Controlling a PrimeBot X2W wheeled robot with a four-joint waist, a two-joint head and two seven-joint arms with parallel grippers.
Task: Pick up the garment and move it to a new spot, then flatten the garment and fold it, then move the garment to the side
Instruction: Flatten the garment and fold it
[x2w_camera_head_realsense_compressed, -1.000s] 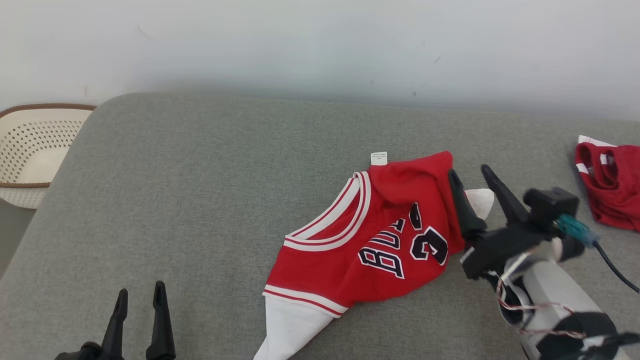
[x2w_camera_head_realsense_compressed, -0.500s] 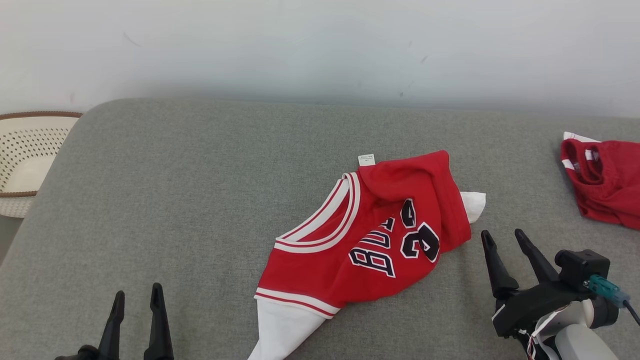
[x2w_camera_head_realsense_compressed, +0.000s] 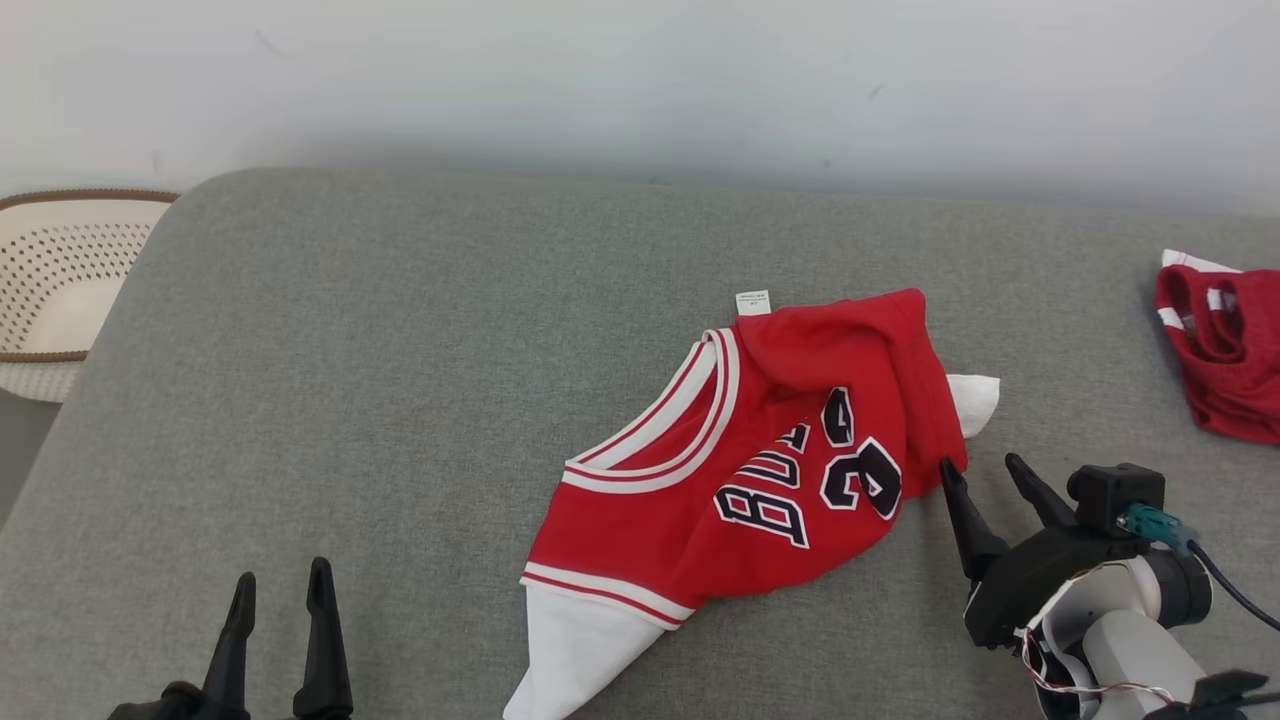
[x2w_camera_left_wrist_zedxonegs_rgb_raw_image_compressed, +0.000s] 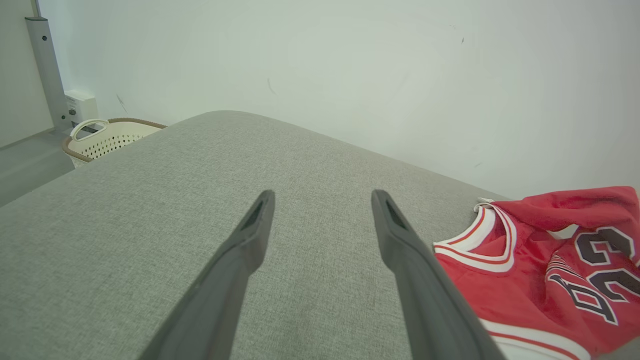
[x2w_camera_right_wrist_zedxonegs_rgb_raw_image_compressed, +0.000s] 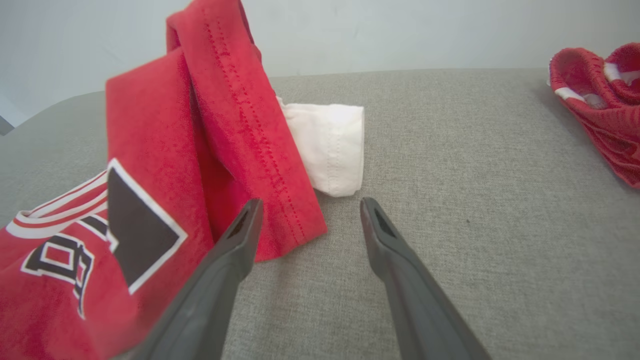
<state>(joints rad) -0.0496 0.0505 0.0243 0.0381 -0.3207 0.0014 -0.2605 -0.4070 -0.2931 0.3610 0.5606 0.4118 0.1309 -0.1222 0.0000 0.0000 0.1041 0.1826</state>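
The crumpled red jersey (x2w_camera_head_realsense_compressed: 740, 480) lies on the grey cushion (x2w_camera_head_realsense_compressed: 400, 350). The right gripper (x2w_camera_head_realsense_compressed: 978, 463), spread and empty, is perhaps touching its hem. The left gripper (x2w_camera_head_realsense_compressed: 283, 572) is spread, well apart.

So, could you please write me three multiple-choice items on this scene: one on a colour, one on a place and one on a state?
1. What colour is the sleeve sticking out of the red jersey beside the right end effector? A. Blue. B. White. C. Yellow.
2. Where is the perforated basket? A. On the jersey. B. Beyond the left end of the grey surface. C. On the wall.
3. How is the right end effector? A. Shut on the jersey. B. Shut on the basket. C. Open, holding nothing.

Key: 1 B, the cuff is plainly white; 2 B, it stands past the rounded left corner; 3 C, its fingers stand apart with bare surface between the tips.
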